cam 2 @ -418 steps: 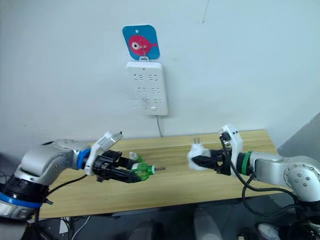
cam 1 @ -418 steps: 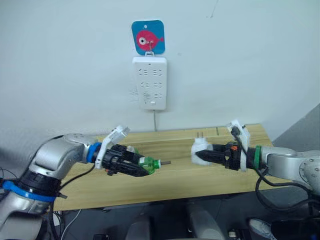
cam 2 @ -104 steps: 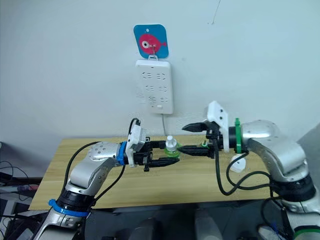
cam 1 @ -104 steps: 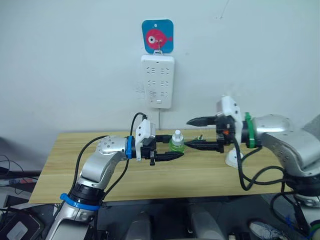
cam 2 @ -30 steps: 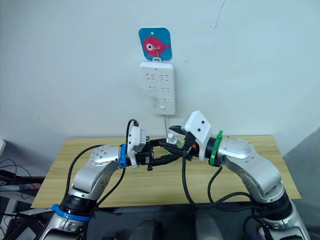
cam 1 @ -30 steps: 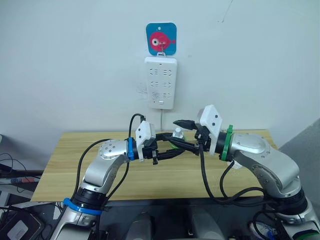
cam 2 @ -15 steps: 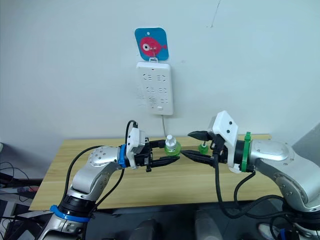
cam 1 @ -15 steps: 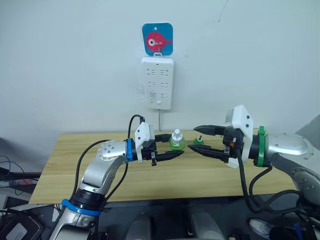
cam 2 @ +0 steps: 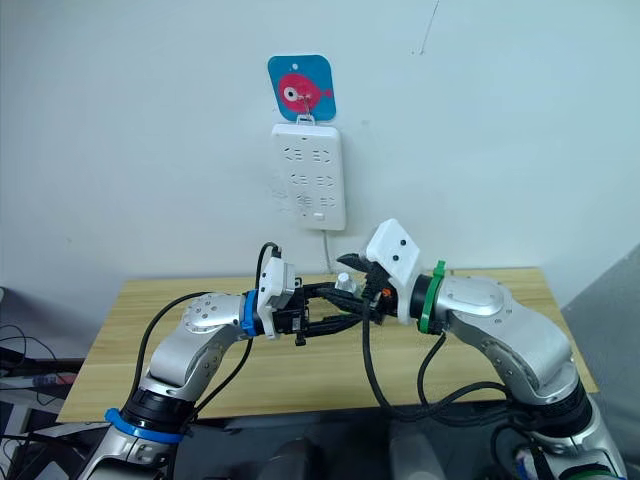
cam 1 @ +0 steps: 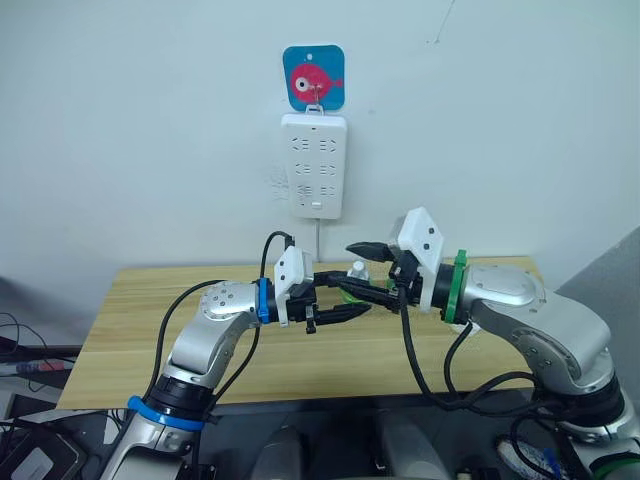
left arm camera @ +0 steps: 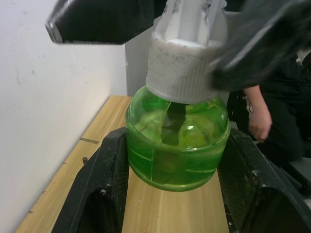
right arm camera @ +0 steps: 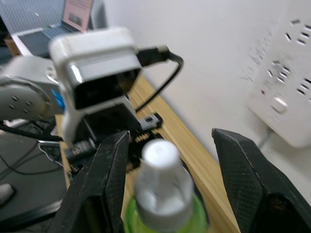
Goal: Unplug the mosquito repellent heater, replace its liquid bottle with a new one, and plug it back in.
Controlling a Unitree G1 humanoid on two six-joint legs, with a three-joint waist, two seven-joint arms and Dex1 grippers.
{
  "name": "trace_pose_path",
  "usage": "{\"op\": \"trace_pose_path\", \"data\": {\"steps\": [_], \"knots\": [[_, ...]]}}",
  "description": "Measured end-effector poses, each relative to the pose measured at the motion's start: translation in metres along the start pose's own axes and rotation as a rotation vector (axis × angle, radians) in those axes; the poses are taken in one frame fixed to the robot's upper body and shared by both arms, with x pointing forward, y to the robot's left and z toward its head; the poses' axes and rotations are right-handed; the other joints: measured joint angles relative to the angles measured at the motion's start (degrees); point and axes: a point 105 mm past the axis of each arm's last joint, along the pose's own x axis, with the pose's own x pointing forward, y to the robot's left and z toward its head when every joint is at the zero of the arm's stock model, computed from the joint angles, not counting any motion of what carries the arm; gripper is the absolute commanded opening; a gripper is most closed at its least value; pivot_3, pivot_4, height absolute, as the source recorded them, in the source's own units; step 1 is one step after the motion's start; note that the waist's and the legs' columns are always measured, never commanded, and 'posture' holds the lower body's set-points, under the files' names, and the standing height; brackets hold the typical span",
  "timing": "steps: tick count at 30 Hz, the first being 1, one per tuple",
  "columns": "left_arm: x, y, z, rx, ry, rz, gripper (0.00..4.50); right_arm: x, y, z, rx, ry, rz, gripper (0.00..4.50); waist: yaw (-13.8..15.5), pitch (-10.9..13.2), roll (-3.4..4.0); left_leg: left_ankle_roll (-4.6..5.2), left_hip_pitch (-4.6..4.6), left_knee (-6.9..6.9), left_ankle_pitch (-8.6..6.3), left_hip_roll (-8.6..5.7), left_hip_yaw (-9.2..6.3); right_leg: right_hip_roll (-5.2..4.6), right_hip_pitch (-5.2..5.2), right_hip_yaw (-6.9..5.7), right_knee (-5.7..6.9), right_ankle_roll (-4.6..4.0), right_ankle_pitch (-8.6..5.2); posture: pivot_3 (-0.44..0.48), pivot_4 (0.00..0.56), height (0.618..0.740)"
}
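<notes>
**Capped green bottle held between two hands above the worktop**

The left hand (left arm camera: 172, 204) is gripping the new bottle (left arm camera: 177, 141) by its round green body, one black finger (left arm camera: 104, 189) pressing on each side. The bottle is standing upright and is holding clear green liquid, with a dark wick showing through the plastic. Its ribbed white cap (left arm camera: 182, 70) is sitting on the neck.

The right hand (right arm camera: 167, 189) is reaching in from the opposite side with its fingers (right arm camera: 104, 194) spread apart, one on either side of the white cap (whether they are touching the cap cannot be told from the wrist view). In the head views the two hands are meeting over the middle of the wooden worktop (cam 1: 150, 330), with the bottle between them, near the wall.

On the wall above, a long white power strip (cam 1: 314, 165) is hanging from a hook, its cord running down behind the worktop. A square blue card (cam 1: 313, 76) with a pink fish drawn on it is sitting just above the strip. No writing can be read on the bottle, the strip or the card.

A person's hand (left arm camera: 259, 124) is showing beyond the far end of the worktop in the left wrist view.
</notes>
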Motion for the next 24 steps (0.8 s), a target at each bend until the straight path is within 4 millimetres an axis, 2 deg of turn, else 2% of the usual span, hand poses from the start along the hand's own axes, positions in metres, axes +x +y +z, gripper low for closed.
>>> {"op": "trace_pose_path", "data": {"steps": [3,9,12,18,21,24], "knots": [[0.0,0.0,0.0,0.0,0.0,0.004,2.21,-0.01,-0.003,0.0,0.017,0.005,0.01,2.8,0.0,0.0,0.0,0.0,0.01,0.0,0.0,0.01,0.01,0.01,0.0,0.0,0.01,0.0,0.0,-0.137,0.125,0.733],[0.0,0.0,0.0,0.0,-0.001,0.005,2.21,-0.045,-0.013,-0.005,0.014,0.086,-0.005,2.8,0.0,0.0,0.0,0.01,0.01,0.0,0.0,0.0,0.13,0.01,0.02,0.02,-0.04,0.01,-0.01,-0.151,0.125,0.733],[0.0,0.0,0.001,0.001,-0.001,0.0,2.21,-0.057,-0.009,-0.002,0.007,0.099,0.03,2.8,-0.1,0.0,0.0,0.01,0.01,-0.02,0.0,0.03,0.23,0.07,0.02,-0.01,-0.05,0.03,-0.02,-0.157,0.126,0.733],[0.001,0.0,0.002,0.004,-0.002,-0.005,2.21,-0.049,-0.003,0.012,0.018,0.02,0.062,2.8,-0.3,0.0,0.0,0.01,0.0,-0.02,0.0,0.03,0.26,0.08,0.01,0.03,-0.03,0.06,-0.04,-0.159,0.128,0.733],[0.001,0.0,0.001,0.004,-0.002,-0.006,2.21,-0.036,0.002,0.022,0.026,-0.033,0.081,2.8,-0.3,0.0,0.0,0.01,0.0,-0.02,0.0,0.04,0.23,0.08,0.01,0.01,-0.03,0.04,-0.03,-0.159,0.128,0.733],[0.001,-0.001,0.001,0.005,-0.002,-0.008,2.21,-0.022,0.006,0.023,0.056,-0.052,0.107,2.8,-0.4,0.0,0.0,0.01,-0.01,-0.02,0.0,0.03,0.22,0.06,0.0,0.02,-0.04,0.02,-0.01,-0.159,0.128,0.733]]}}
